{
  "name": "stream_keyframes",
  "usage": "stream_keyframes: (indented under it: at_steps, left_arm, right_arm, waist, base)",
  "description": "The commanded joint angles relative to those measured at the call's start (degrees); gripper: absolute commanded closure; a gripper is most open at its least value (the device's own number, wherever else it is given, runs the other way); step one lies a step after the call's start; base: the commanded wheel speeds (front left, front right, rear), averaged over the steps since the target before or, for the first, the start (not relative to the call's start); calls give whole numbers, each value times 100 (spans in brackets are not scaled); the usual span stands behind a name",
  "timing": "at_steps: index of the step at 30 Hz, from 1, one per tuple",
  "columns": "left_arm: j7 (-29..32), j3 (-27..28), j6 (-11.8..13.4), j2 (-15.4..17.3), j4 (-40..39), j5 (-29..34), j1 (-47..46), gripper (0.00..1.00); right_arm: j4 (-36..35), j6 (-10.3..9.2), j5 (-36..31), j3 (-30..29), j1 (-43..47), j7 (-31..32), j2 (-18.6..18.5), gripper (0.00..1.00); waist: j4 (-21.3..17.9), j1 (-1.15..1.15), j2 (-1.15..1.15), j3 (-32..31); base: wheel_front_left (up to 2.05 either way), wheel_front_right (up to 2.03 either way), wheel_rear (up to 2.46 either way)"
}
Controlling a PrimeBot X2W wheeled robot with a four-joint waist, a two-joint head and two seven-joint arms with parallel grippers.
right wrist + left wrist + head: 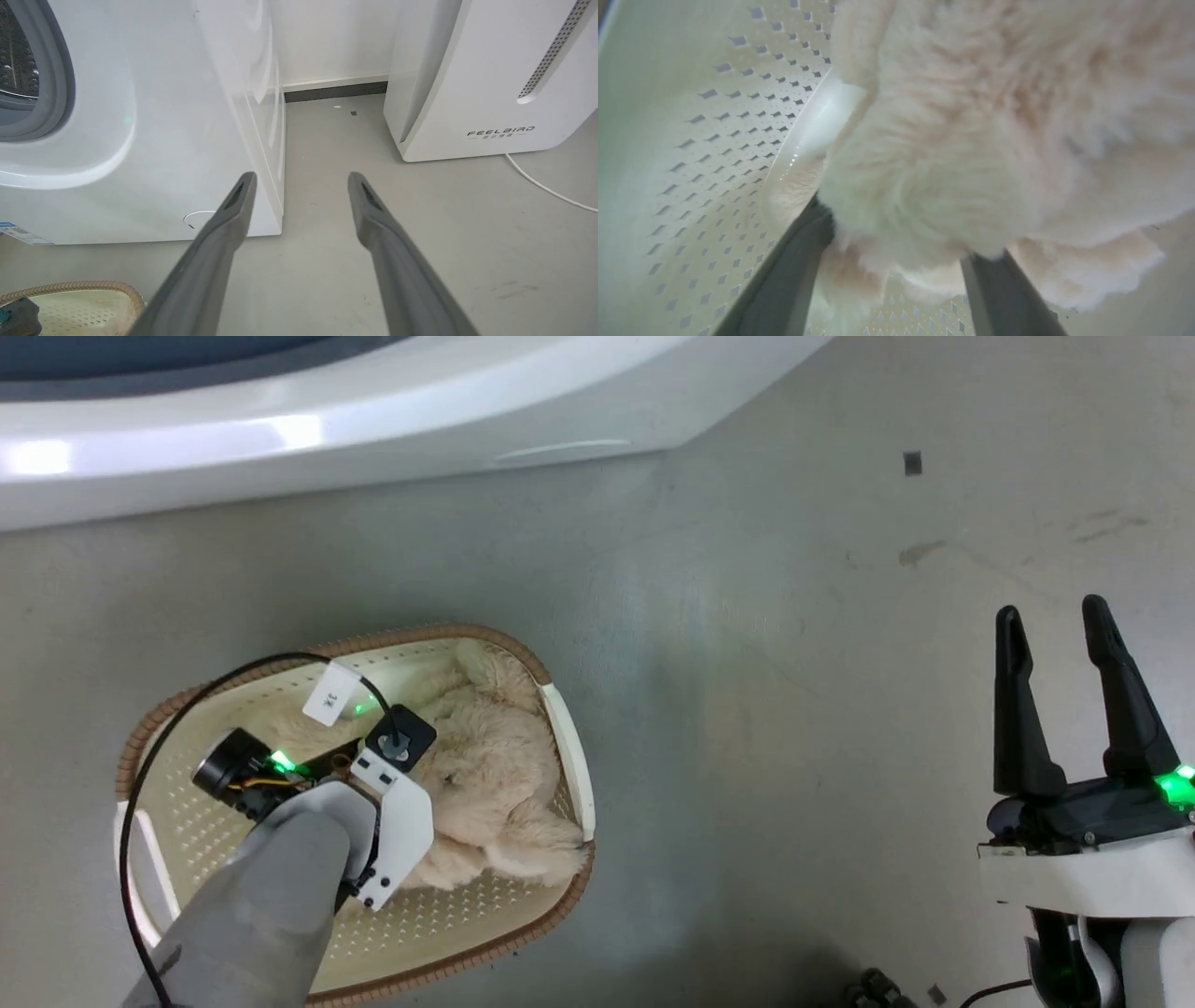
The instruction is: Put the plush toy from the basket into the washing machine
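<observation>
Head view: basket [422, 636] sat on the grey floor [794, 709] at approx 7 o'clock. It was an oval cream tub w/ perforated walls and a brown woven-look rim. Inside was one item, the plush toy [495, 775], shaggy cream-beige, lying in the basket's 3 o'clock half w/ its fur against that side wall. The rest of the basket bottom was bare perforated plastic. The left arm reached down into the basket, its wrist over the toy's 9 o'clock side.

Left wrist view: left gripper [901, 233] was down in the fur. Both dark fingers [794, 270] were spread wide w/ a lump of plush between them, tips buried. It looked released, not clamped.

Right gripper [1051, 609] hung at 4 o'clock over bare floor, well apart from the basket, fingers parted and holding nothing.

Washing machine [280, 439] ran across 11–12 o'clock, beyond the basket. In the right wrist view its grey gasket [60, 79] and steel drum [16, 60] showed at 9–10 o'clock; no item seen in the visible part of the drum. A white FEELBIRD appliance [490, 84] stood at 2 o'clock, w/ a white cable [542, 186] on the floor beside it.
</observation>
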Motion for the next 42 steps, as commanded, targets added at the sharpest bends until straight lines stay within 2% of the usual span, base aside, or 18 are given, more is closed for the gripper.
stream_keyframes:
  at_steps: [1,2,10,21,29,33,37,40,42]
  left_arm:
    - [-16,-97,-45,9,163,-53,-154,55]
    - [-4,-124,-74,-9,223,-99,-179,100]
    - [-317,-177,-122,-56,702,-525,-199,100]
    - [-1198,229,-29,-331,710,-1144,586,100]
    - [-1527,472,-56,-423,608,-1493,1064,100]
    - [-1580,640,-126,-497,334,-1735,1364,100]
    - [-1587,839,-141,-471,-327,-1863,1701,100]
    - [-1588,1001,-161,-457,-827,-1949,1999,100]
    - [-1588,1062,-167,-417,-1143,-1918,2138,100]
  right_arm:
    - [-37,-5,83,-16,-136,-60,0,0]
    - [-33,-5,91,-21,-147,-72,0,0]
    - [83,-5,162,-97,-220,-168,0,0]
    - [463,-5,30,-189,39,-169,0,0]
    - [637,-5,33,-319,207,-169,0,0]
    - [700,-5,-29,-361,386,-169,0,0]
    - [729,-5,-47,-395,572,-169,0,0]
    - [796,-5,357,-506,689,-169,0,0]
    - [808,-5,332,-512,750,-169,0,0]
  waist:
    - [-33,-1,0,88]
    - [-39,-1,0,112]
    - [-57,-1,0,-59]
    - [167,-1,0,-1418]
    - [326,-1,0,-2247]
    - [427,-1,0,-2658]
    - [527,-1,0,-3026]
    - [609,-1,0,-3256]
    - [658,-1,0,-3385]
  base:
    - [0,0,0]
    - [0,0,0]
    - [0,0,0]
    - [0,0,0]
    - [0,0,0]
    - [0,0,0]
    - [0,0,0]
    - [0,0,0]
    - [0,0,0]
